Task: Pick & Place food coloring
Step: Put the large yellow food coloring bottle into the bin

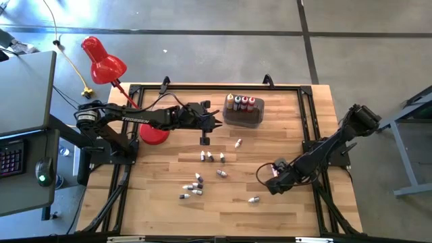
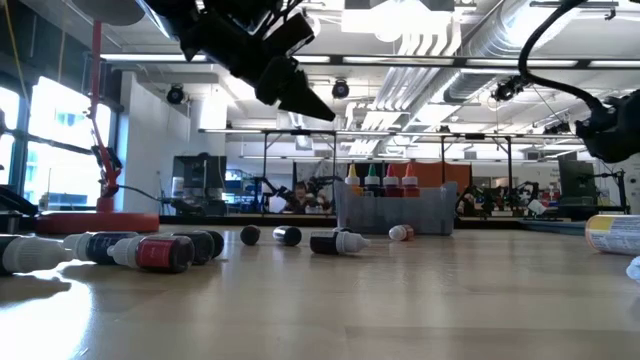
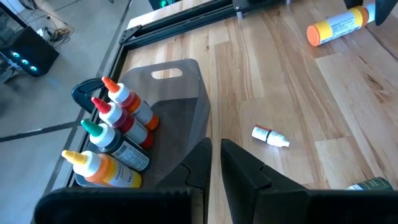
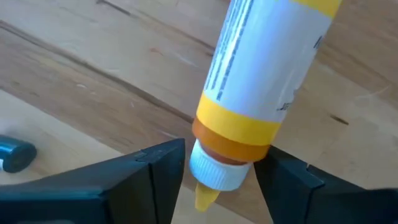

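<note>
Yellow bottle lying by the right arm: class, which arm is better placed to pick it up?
Right. The right claw straddles the cap of the yellow bottle, while the left claw hovers far off beside the grey tub.

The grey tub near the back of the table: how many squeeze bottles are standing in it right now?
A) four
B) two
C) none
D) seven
A: four bottles stand in a row in the grey tub, with yellow, green, red and orange caps; the left gripper sits just beside the tub with its fingers nearly together and nothing between them.
</note>
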You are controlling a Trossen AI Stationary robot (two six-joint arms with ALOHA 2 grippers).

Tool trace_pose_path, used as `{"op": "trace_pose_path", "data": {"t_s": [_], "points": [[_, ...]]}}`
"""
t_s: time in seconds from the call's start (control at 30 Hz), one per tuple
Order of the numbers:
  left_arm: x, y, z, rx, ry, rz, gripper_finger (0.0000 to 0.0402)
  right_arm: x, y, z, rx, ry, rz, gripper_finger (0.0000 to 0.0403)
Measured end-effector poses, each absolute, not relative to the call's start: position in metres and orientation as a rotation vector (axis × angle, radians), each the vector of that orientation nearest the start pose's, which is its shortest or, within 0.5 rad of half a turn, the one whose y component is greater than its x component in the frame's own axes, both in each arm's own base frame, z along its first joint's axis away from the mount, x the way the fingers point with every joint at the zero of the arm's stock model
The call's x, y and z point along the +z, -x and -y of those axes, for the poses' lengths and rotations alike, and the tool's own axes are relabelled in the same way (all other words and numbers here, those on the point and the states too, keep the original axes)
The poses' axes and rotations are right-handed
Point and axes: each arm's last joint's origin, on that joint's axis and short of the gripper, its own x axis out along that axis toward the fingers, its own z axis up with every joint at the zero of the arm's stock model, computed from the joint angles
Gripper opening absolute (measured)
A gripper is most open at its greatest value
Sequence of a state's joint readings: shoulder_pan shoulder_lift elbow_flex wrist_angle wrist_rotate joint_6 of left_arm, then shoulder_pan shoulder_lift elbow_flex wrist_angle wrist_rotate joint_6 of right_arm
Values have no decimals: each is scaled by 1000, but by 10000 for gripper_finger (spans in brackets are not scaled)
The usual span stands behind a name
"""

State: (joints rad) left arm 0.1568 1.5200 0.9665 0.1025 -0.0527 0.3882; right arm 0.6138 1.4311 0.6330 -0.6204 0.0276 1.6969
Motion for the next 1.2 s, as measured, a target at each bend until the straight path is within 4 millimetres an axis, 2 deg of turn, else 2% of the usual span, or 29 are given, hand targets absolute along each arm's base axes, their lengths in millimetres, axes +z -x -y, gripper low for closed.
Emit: {"op": "trace_pose_path", "data": {"t_s": [0.3, 0.6, 0.73, 0.93, 1.2], "points": [[247, -329, -54, 117, -364, -485, 33, 136, -175, -120, -730, -959, -1340, 174], [247, -329, -54, 118, -365, -486, 33, 137, -174, -119, -732, -951, -1340, 120], [248, -329, -54, 119, -365, -480, 33, 137, -176, -119, -679, -899, -1328, 116], [248, -330, -53, 102, -364, -474, 33, 145, -189, -115, -604, -880, -1322, 125], [238, -336, -49, -87, -365, -450, 33, 166, -217, -99, -385, -1031, -1449, 120]]}}
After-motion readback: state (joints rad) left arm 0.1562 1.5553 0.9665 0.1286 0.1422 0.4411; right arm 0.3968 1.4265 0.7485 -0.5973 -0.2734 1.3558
